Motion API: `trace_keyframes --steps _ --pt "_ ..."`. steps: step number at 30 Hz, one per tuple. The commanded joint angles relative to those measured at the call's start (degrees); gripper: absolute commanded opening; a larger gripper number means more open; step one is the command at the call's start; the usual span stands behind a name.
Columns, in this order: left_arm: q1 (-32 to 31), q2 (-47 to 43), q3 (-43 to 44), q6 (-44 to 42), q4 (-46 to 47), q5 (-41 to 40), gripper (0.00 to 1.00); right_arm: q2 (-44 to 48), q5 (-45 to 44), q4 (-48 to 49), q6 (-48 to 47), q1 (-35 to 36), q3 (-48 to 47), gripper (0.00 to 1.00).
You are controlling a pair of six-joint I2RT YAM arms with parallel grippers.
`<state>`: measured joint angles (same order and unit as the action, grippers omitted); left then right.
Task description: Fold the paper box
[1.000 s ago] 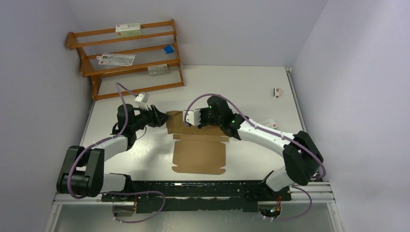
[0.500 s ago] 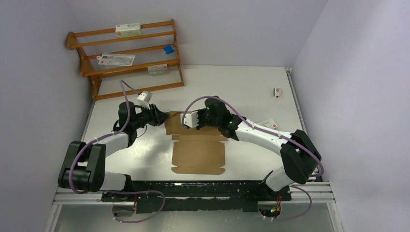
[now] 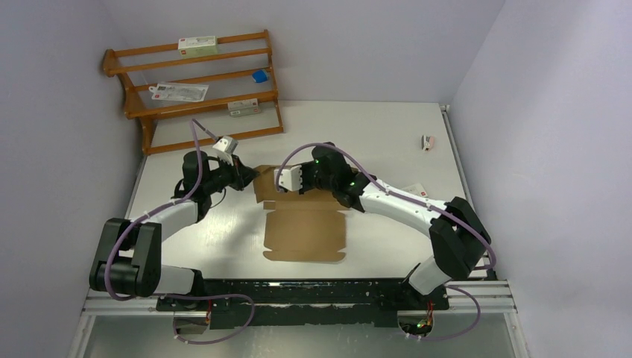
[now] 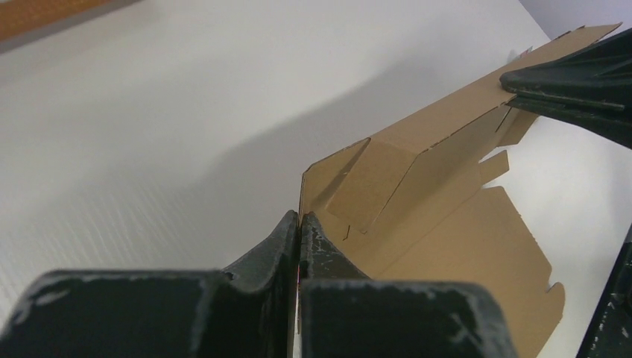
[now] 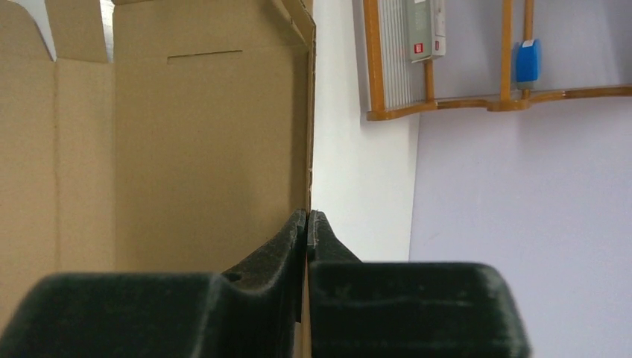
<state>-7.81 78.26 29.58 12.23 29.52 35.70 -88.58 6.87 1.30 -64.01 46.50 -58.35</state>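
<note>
The paper box (image 3: 305,233) is a brown cardboard sheet lying mostly flat at the table's middle, with its far panel (image 3: 265,186) lifted off the surface. My left gripper (image 3: 251,179) is shut on that panel's left edge; in the left wrist view its jaws (image 4: 299,222) pinch the thin cardboard (image 4: 447,216). My right gripper (image 3: 281,184) is shut on the panel's far edge. The right wrist view shows its jaws (image 5: 307,218) closed on the edge of the cardboard (image 5: 186,149). The right fingers (image 4: 566,86) also appear in the left wrist view.
A wooden rack (image 3: 197,89) stands at the far left with white cartons and a blue object (image 3: 259,76) on it. Small white cartons lie on the table at the far right (image 3: 428,142) and beside the right arm (image 3: 417,191).
My left gripper has closed onto the left edge of the lifted panel. Both grippers and the panel have shifted slightly away from the bases.
</note>
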Motion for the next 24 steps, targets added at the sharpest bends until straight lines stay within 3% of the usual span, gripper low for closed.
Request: trace_keyframes --steps 1,12,18,21,24 --pt "0.1 -1.8 2.6 -5.0 -0.8 -0.3 0.05 -0.3 -2.5 -4.5 2.2 0.3 -4.5 0.09" --pt "0.1 -4.2 2.7 -7.7 -1.3 -1.5 0.05 1.4 -8.8 -7.8 3.5 0.3 -3.5 0.25" --pt "0.1 -5.3 2.1 -8.3 -0.7 0.2 0.05 2.9 -12.0 -5.2 3.3 -1.0 -2.0 0.45" --pt "0.1 -5.7 1.9 -8.8 -0.6 0.8 0.05 4.1 -9.6 -3.8 2.2 -3.0 -2.5 0.57" --pt "0.1 -6.2 1.9 -9.2 -1.1 0.7 0.05 3.5 -4.9 -6.0 1.8 -5.7 -4.9 0.61"
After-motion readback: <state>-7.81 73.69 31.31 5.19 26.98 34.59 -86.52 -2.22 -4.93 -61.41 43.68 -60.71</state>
